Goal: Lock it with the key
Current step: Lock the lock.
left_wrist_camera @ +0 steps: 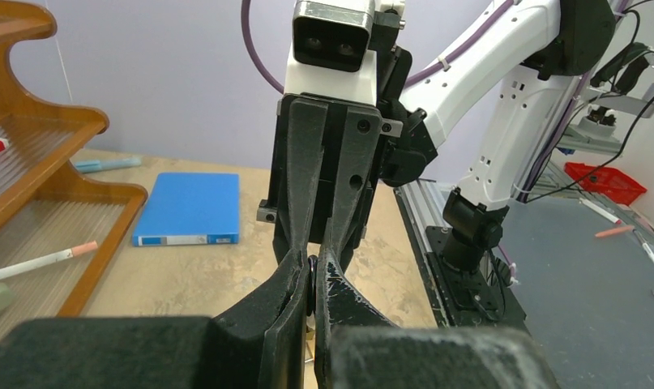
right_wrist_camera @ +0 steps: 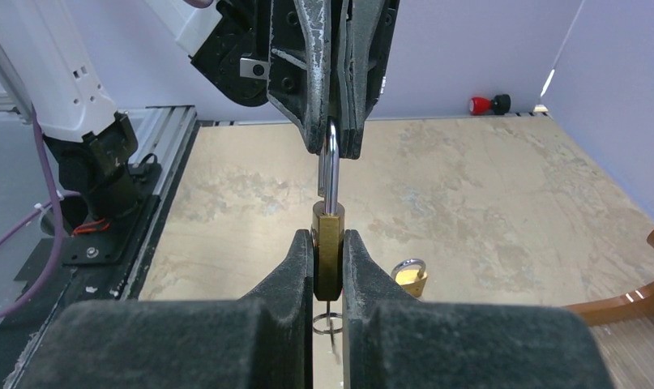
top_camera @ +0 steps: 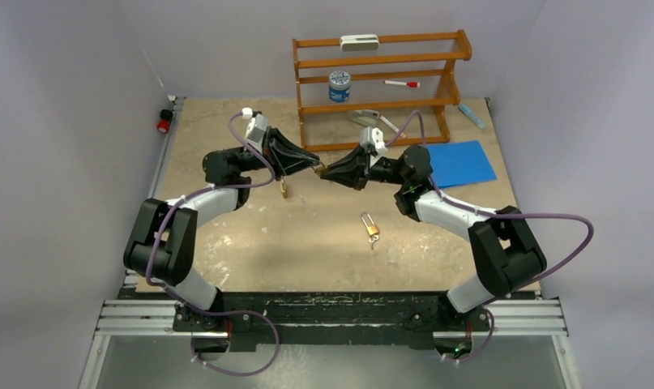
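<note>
Padlock, held aloft: my right jaws clamp the brass body, left jaws pinch the shackle. Step: closing it. Next, likely: press shackle home, then turn key.

Open tabletop in front, wooden rack behind, loose padlock centre-right

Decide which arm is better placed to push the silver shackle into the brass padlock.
Left, probably: the left gripper pinches the silver shackle, while the right gripper clamps the brass padlock body.
</note>
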`<state>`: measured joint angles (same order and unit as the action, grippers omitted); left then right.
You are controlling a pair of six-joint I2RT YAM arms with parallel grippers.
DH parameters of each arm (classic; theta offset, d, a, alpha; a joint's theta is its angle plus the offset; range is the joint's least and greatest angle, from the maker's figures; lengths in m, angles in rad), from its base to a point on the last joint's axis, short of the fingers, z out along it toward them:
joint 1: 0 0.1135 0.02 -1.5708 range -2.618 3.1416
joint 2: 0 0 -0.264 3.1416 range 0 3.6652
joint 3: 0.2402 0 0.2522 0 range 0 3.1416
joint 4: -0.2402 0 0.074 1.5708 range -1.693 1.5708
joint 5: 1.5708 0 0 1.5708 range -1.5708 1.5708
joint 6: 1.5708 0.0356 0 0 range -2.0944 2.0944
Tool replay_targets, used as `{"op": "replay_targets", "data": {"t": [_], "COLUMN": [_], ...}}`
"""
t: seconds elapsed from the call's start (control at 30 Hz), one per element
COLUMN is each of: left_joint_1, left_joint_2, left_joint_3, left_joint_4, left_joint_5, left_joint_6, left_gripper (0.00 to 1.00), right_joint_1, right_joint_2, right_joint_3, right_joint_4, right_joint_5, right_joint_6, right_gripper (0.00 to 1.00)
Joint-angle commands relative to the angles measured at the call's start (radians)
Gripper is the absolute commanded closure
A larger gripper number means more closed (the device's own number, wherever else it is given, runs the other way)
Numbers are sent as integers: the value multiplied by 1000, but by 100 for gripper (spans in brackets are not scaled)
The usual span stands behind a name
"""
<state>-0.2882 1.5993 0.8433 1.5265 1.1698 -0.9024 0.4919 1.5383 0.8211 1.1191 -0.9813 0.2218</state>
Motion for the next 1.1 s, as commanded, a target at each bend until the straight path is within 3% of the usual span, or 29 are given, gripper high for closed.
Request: {"op": "replay_targets", "data": {"t": [0.0,0.4,1.07], "left_joint_1": [18,-29,-71], "left_joint_2": [-26,-2,106], "left_joint_3": [37,-60,-123], "left_joint_4": [207,206,207], "left_joint_5": [-57,-119,-156], "left_joint_6": [-6,11,11], "left_gripper": [100,100,100], "right_joint_1": [15,16,16], "right_joint_2": [1,67,74], "right_joint_3": [30,118,181], "right_joint_4": [8,171,280], "right_joint_5": [-83,-66,-33], "right_joint_6": [14,120,167], "right_gripper": [100,100,100]}}
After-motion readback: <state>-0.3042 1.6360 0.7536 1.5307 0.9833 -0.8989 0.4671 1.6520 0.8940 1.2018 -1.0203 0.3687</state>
